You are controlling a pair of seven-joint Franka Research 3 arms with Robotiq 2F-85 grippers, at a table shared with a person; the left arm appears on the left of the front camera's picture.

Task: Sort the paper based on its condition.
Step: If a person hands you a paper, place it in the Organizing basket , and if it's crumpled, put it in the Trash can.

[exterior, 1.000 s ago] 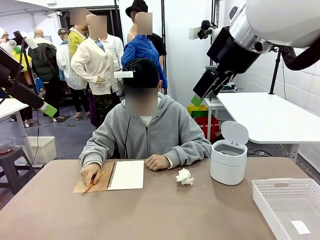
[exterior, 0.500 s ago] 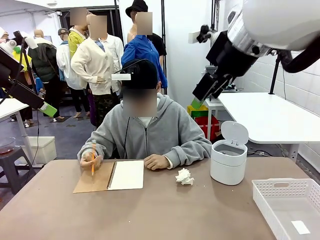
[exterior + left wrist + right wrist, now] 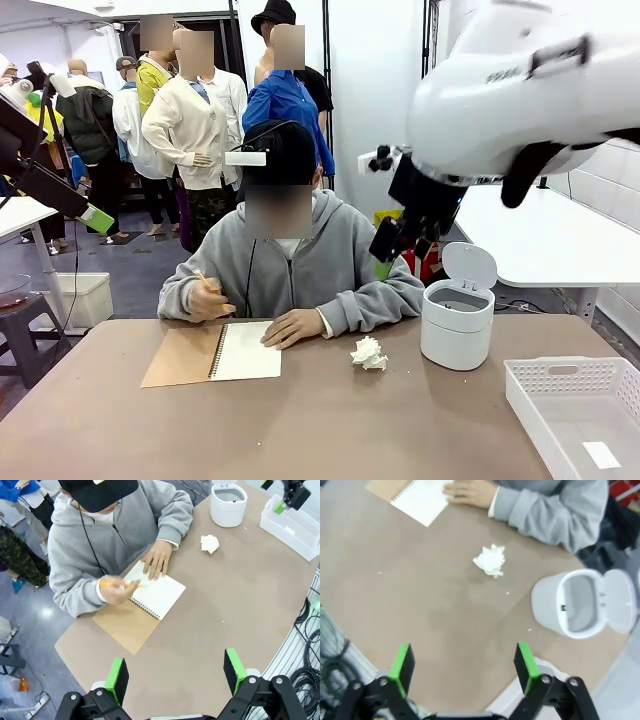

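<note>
right end effector [image 3: 462,662] spread, seemingly above paper wad [image 3: 490,560]

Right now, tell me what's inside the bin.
Lid open, the bin shows bare grey walls, no paper, in the right wrist view. Its near wall hides part of the bottom. The wad lies outside it.

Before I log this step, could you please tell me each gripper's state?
Left gripper: open, holding nothing.
Right gripper: open, holding nothing.

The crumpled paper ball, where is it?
In the front view, the paper wad lies right of middle, between the notebook and the white bin.
</note>
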